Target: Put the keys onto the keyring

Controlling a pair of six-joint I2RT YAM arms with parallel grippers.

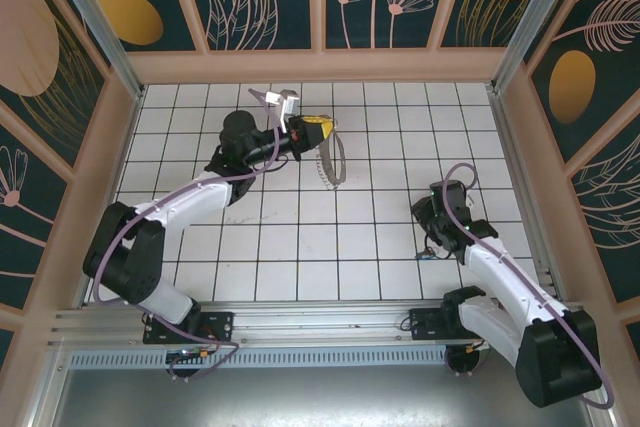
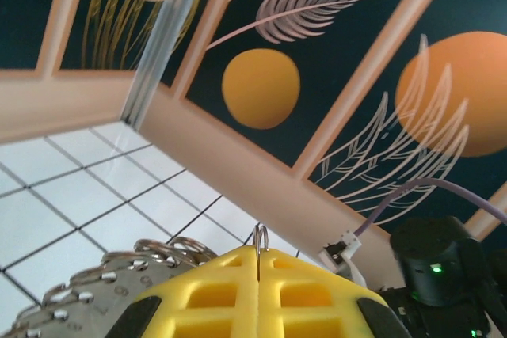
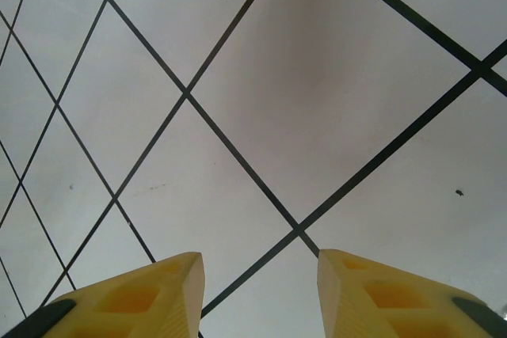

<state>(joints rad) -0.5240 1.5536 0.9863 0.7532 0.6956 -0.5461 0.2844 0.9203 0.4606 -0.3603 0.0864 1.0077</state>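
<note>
Two grippers: the left gripper [image 1: 313,130] is pressed shut, its yellow fingers meeting on a thin metal loop [image 2: 259,237]. The right gripper [image 3: 260,275] stands open with nothing between its fingers.
Left hold: the pinch is at the top of the loop, so the rest of the keyring [image 1: 331,162] hangs free. I judge this is meant to present it steadily toward the other arm.
Keyring: a grey metal loop with a pale beaded edge droops from the left gripper over the far middle of the tiled surface [image 1: 300,247]. I cannot tell whether its low end touches the tiles. In the left wrist view the beaded edge curves just beside the fingers.
Right aim: this gripper points down at the white tiles close below, on the near right, probably set wide for a pick from above.
Keys: a tiny dark cluster with a blue bit [image 1: 427,255] lies on the surface just beside the right gripper, well apart from the keyring. It is too small to read further.
Step in hand: likely reaching for the keys, which are not yet grasped.
Risk: the keys are small and flat, so the fingers may slide over them.
</note>
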